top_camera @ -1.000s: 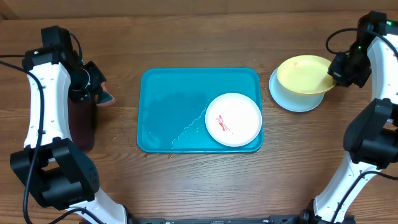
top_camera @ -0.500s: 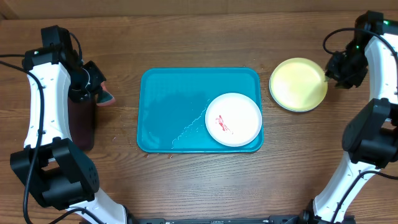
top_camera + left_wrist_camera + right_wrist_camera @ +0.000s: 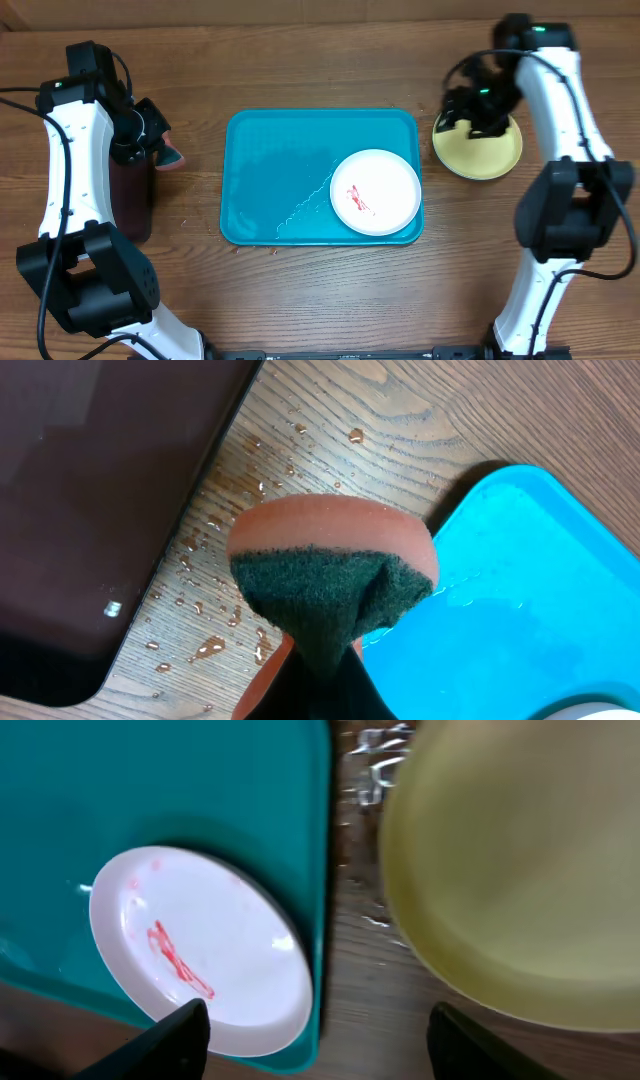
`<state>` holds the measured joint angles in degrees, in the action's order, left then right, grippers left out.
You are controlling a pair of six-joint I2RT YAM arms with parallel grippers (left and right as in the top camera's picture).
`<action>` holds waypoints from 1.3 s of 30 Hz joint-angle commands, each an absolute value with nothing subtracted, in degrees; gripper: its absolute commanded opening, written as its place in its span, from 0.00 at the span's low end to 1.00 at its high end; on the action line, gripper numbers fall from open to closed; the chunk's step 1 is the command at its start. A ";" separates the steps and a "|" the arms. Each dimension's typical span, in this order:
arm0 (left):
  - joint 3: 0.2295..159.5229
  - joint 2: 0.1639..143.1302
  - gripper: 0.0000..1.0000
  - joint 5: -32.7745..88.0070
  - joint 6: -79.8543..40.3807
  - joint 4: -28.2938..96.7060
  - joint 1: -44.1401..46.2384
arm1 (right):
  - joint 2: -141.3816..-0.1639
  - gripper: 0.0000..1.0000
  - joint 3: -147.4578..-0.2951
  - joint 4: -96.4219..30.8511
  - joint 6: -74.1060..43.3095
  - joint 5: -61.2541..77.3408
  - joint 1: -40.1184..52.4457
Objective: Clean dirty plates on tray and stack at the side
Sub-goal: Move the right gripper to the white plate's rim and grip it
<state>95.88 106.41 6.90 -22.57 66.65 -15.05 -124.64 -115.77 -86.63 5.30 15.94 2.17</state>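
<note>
the right gripper [image 3: 325, 1045] hangs with jaws spread wide and empty. the yellow-green plate [image 3: 520, 870] lies beneath one finger, off the tray [image 3: 280, 170]; the white plate [image 3: 200, 950], marked with a red smear [image 3: 180, 962], lies to the left of both fingers, on the tray. the left gripper [image 3: 155, 140] is clamped on a sponge [image 3: 330, 580]. the white plate looks next: scrubbing needs the sponge pressed onto the smear.
</note>
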 commanded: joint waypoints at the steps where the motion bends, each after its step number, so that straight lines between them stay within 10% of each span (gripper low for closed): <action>1: 95.35 106.48 0.04 7.53 -22.72 66.61 -15.29 | -123.52 0.70 -115.44 -85.95 9.28 11.60 6.57; 39: 95.35 106.48 0.04 7.53 -21.82 66.65 -12.80 | -123.57 0.54 -98.04 -69.65 10.94 1.61 17.61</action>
